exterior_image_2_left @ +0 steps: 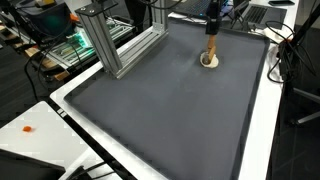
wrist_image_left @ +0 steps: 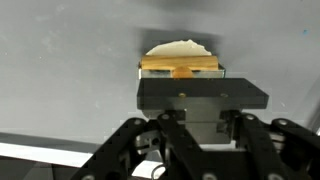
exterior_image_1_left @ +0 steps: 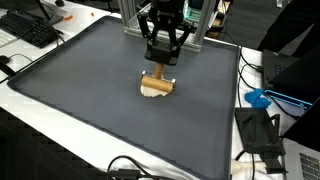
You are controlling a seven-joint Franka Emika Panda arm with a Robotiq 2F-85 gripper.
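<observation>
In an exterior view, the jaws come down at the far side of the dark mat (exterior_image_1_left: pixel 90 110). They are closed on the top of the upright handle of a wooden roller (exterior_image_1_left: pixel 155 84), which seems to rest on pale dough on the mat, near its far edge and about mid-width.

In an exterior view from another side, the wooden roller (exterior_image_2_left: pixel 210 52) stands at the far right of the mat. It is apart from the aluminium frame (exterior_image_2_left: pixel 120 45), which stands at the left edge of the mat.

In the wrist view, the roller's handle (wrist_image_left: pixel 180 63) sits squarely between the closed jaws, with the pale dough showing beyond.

The hold looks high on the roller. Pressing down could tilt it or make it slide in the jaws. A sideways drag with the roller on the dough could ruck the dough or twist the roller out of the grip.
</observation>
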